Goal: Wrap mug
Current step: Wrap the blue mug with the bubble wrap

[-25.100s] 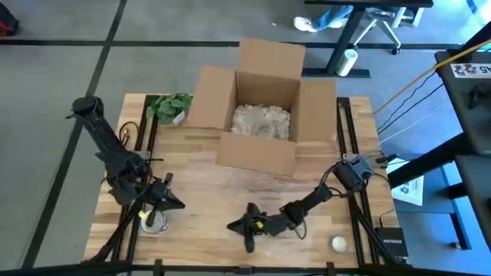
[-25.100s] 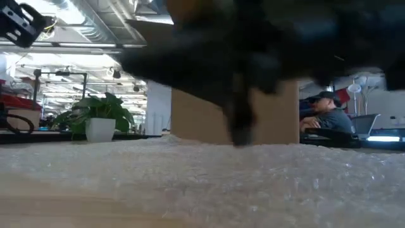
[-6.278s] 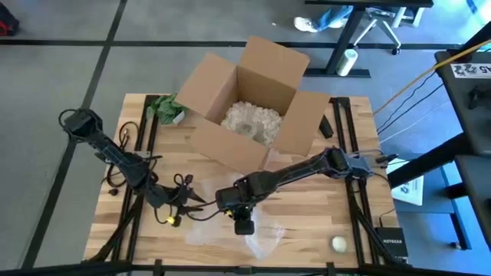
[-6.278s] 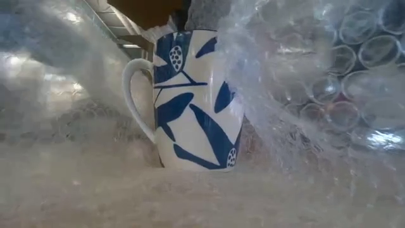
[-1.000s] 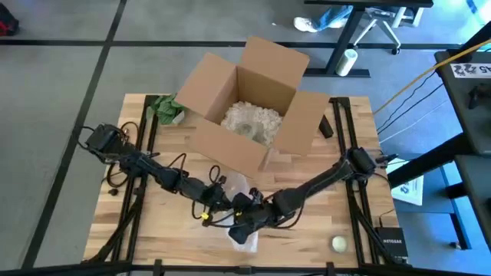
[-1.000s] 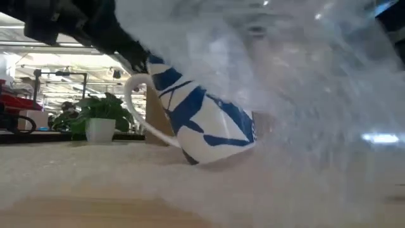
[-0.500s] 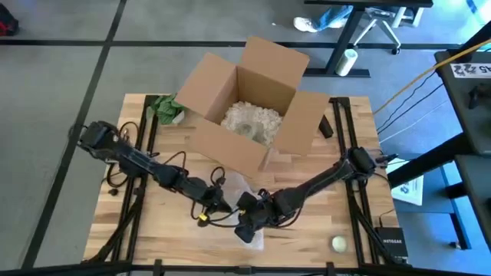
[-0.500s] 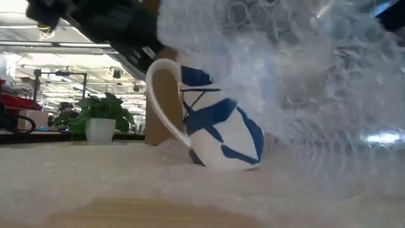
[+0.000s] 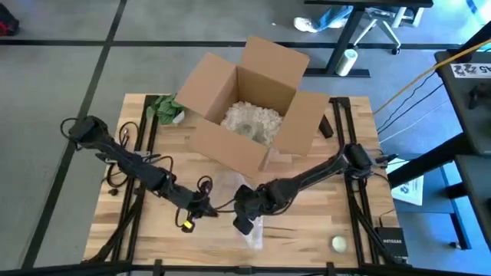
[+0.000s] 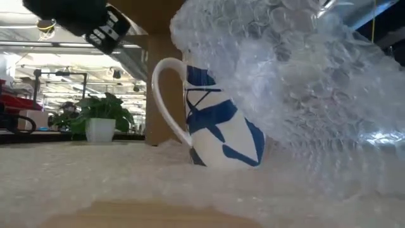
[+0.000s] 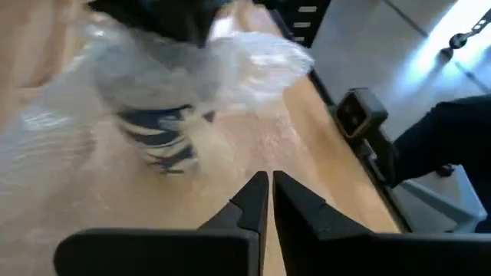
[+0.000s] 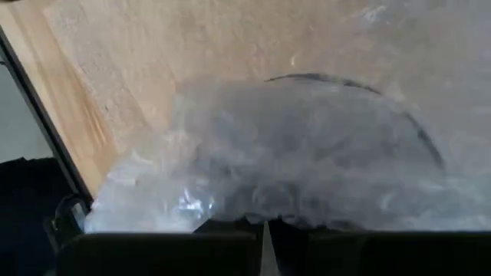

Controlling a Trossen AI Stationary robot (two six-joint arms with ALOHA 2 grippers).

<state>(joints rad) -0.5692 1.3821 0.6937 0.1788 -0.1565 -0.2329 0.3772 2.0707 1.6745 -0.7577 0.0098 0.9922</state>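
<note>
Left wrist view shows the left gripper (image 11: 266, 201) with its two dark fingers pressed close together and nothing between them. It hangs over the wooden table (image 11: 322, 146), a little way from the mug (image 11: 163, 138). In the high view the left gripper (image 9: 205, 208) sits in the lower middle of the frame, just left of the wrap.

Right wrist view shows the right gripper (image 12: 262, 228) at the bottom edge of the frame. Its fingers are squeezed tight on the edge of the bubble wrap (image 12: 307, 161). In the high view the right gripper (image 9: 244, 218) is low in the middle of the frame, right on top of the bubble wrap (image 9: 249, 230).

Low view shows the mug (image 10: 218, 123) in the middle of the frame. It is white with blue leaf shapes. It leans to one side, with its handle on the left. The bubble wrap (image 10: 304, 82) covers its top and its right side and runs under it across the table. The left side of the mug and its handle are bare.

Farther out, a big open cardboard box (image 9: 249, 107) stands in the upper middle of the high view, with white packing bits inside. A small green plant (image 9: 165, 107) sits by its left side. A little pale ball (image 9: 338, 244) lies near the lower right corner of the table (image 9: 322, 218).
</note>
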